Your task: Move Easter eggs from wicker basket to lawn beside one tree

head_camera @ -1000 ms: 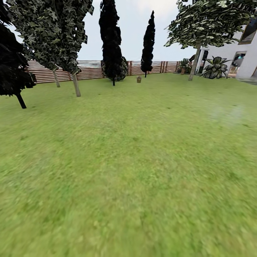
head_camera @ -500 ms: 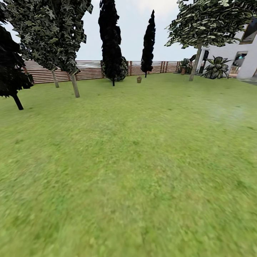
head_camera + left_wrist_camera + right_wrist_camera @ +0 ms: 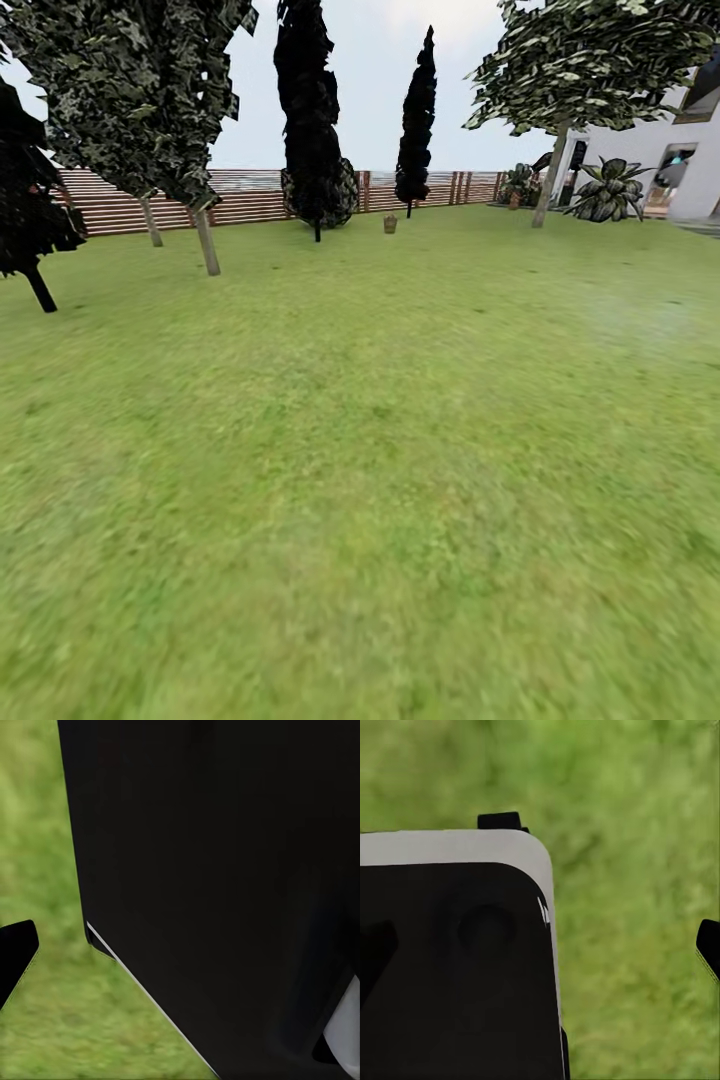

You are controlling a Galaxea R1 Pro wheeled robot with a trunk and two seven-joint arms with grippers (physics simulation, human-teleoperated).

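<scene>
The lawn (image 3: 380,450) spreads wide and green, running back to a brown slatted fence (image 3: 250,195) with dark columnar trees (image 3: 312,120) standing before it and a white house (image 3: 690,150) off to the right. On the right a leafy tree (image 3: 548,185) with a pale bare trunk stands near the house, and on the left two more pale-trunked trees (image 3: 205,240) lean over the grass. Far off, just in front of the fence and between the two dark columns, sits the wicker basket (image 3: 390,224), a small brown speck well away from the robot; the eggs are too small to make out at this range. To my eye this is the approach step: the robot is crossing the grass, and nothing has been picked up yet. In the wrist views I see grass and the robot's own dark body, with a black fingertip (image 3: 15,956) at one edge of the left view and another (image 3: 709,945) in the right, but I cannot tell how far either pincer is spread or whether it carries anything. The next move calls for driving straight on toward the basket and stopping close enough for an arm to reach down into it.
</scene>
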